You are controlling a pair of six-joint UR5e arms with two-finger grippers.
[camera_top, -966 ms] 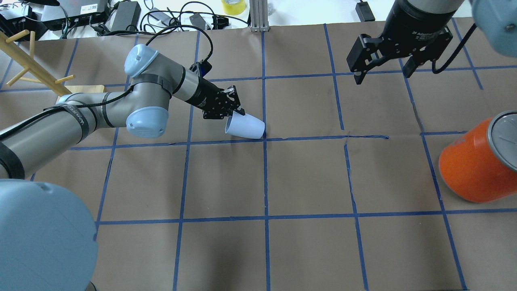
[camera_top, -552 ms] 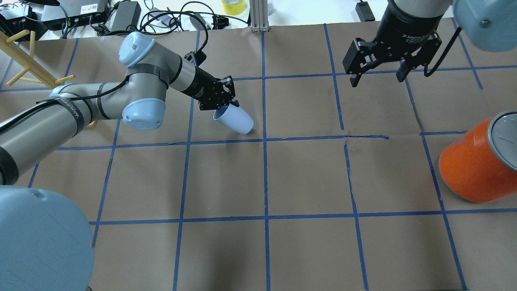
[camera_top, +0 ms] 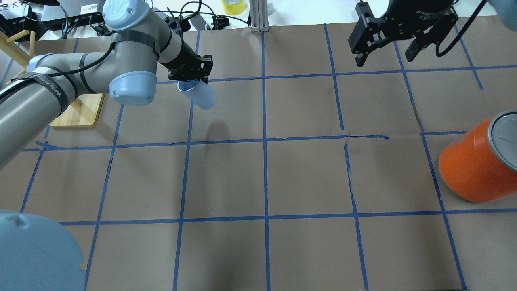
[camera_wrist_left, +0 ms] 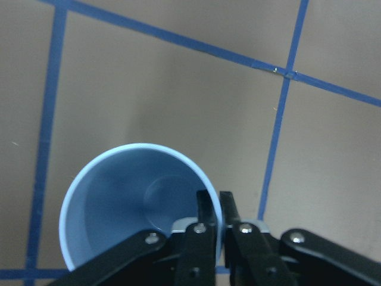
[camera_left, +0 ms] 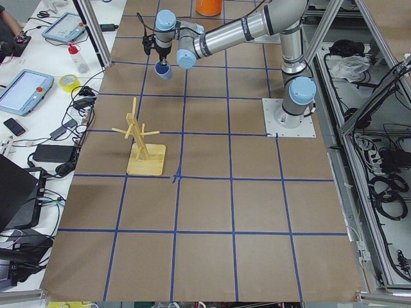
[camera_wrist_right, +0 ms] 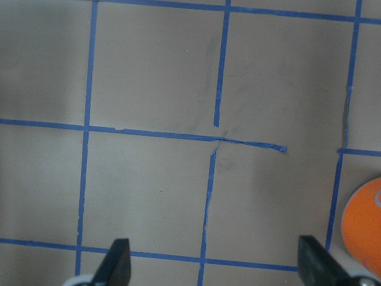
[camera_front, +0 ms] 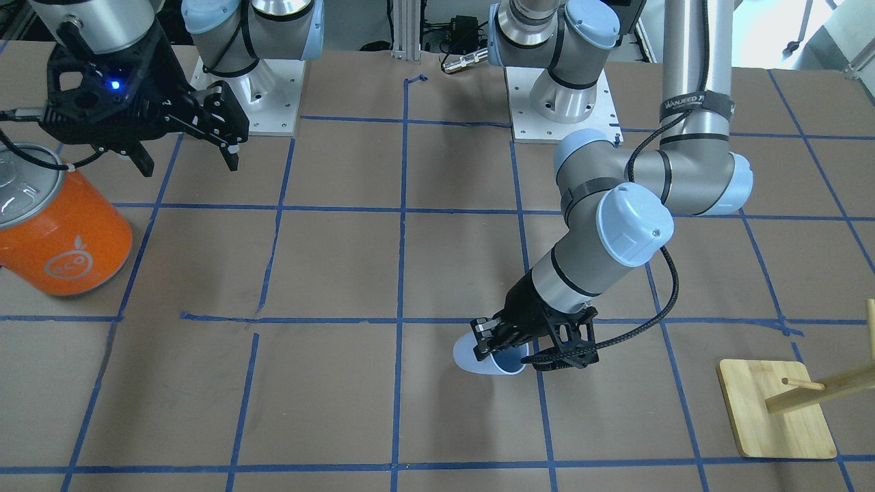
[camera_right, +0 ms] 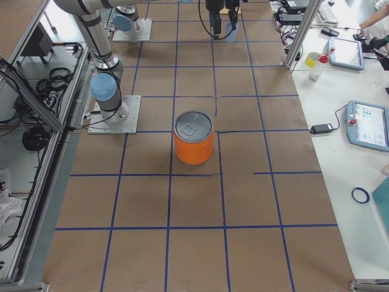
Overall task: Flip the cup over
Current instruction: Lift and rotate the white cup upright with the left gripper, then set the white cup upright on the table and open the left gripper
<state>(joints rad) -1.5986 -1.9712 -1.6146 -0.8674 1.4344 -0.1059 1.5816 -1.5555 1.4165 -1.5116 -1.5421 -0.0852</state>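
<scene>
The pale lavender-blue cup (camera_top: pixel 200 97) hangs in the air above the table's far left part, mouth up and tilted. My left gripper (camera_top: pixel 193 82) is shut on its rim. In the left wrist view one finger sits inside and one outside the cup (camera_wrist_left: pixel 128 208), whose darker blue inside shows. In the front-facing view the cup (camera_front: pixel 482 359) is held by the left gripper (camera_front: pixel 509 348) above the paper. My right gripper (camera_top: pixel 385 50) is open and empty, high over the far right; its fingertips (camera_wrist_right: pixel 119 265) frame bare table.
A big orange can (camera_top: pixel 474 163) with a silver lid stands at the right edge, at the left edge in the front-facing view (camera_front: pixel 58 232). A wooden mug rack (camera_top: pixel 76 111) stands at the far left. Brown paper with blue tape lines covers the table (camera_top: pixel 307 178).
My left gripper has lifted the cup off the table, moved it back and left, and turned it from lying on its side to nearly mouth up. The right gripper has risen slightly.
</scene>
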